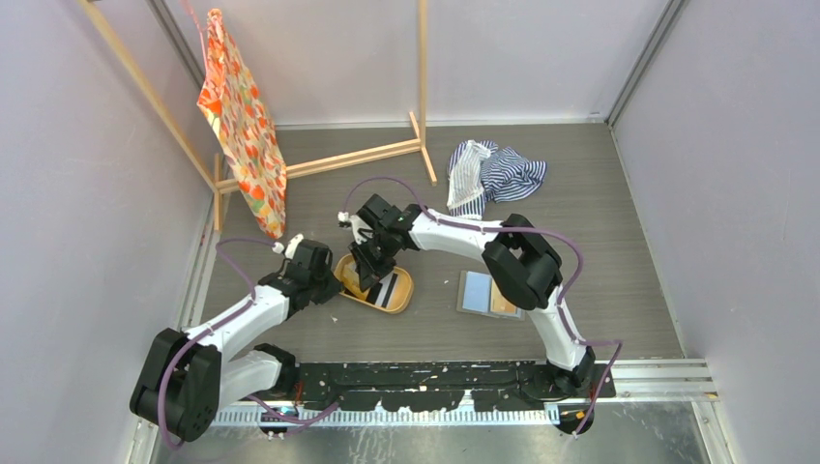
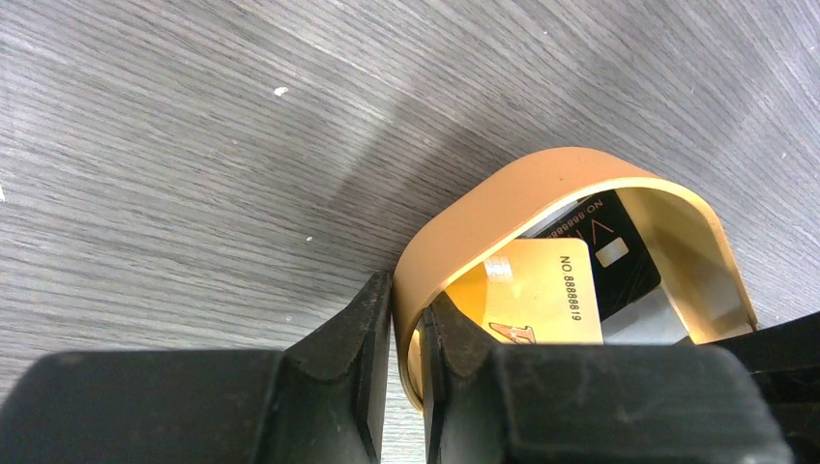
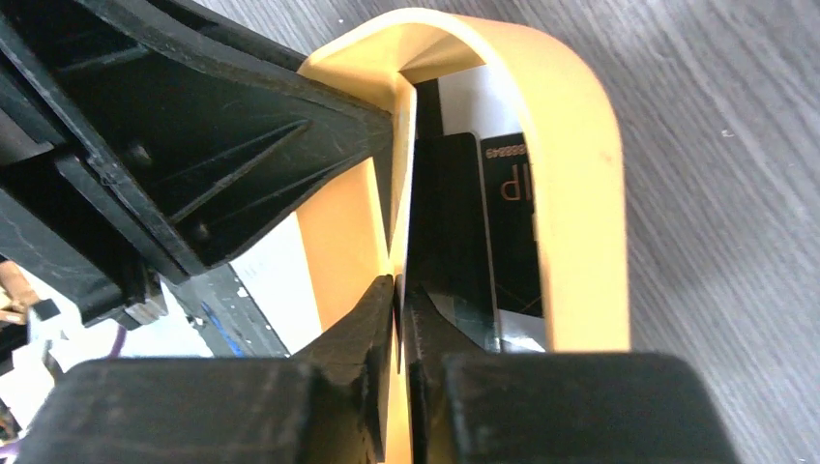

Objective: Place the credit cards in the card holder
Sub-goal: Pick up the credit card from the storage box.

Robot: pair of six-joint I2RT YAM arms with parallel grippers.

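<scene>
credit cards [image 1: 391, 289] lie in the oval orange tray [image 2: 503, 188], not yet in the card holder [image 1: 488, 295], which sits open on the table [image 2: 193, 145] to the right of the tray, near it but apart. from the left wrist we see an orange-tan card [image 2: 541, 290] lying over a black card [image 2: 624, 256] inside the tray. the left gripper [image 2: 406, 314] is pinching the tray's wall, one finger outside and one inside, so we read its job as bracing the tray. the right gripper [image 3: 398, 300] reaches into the tray close by, its jaws almost pressed together on a thin orange edge [image 3: 401, 222]. we cannot tell whether that edge belongs to a card or to the tray wall itself. we judge the step in hand to be picking one card out. to do it well we would hold the left pinch firm, so the tray neither slides nor tips as the card comes up. we would make sure only one card sits between the right fingers, with enough bite that it won't swivel. if the jaws have caught the wall, we should let go and reseat on the card alone. the lift should go straight up, clear of the rim and of the left fingers, which stand very near, before we carry the card across to the holder.
</scene>
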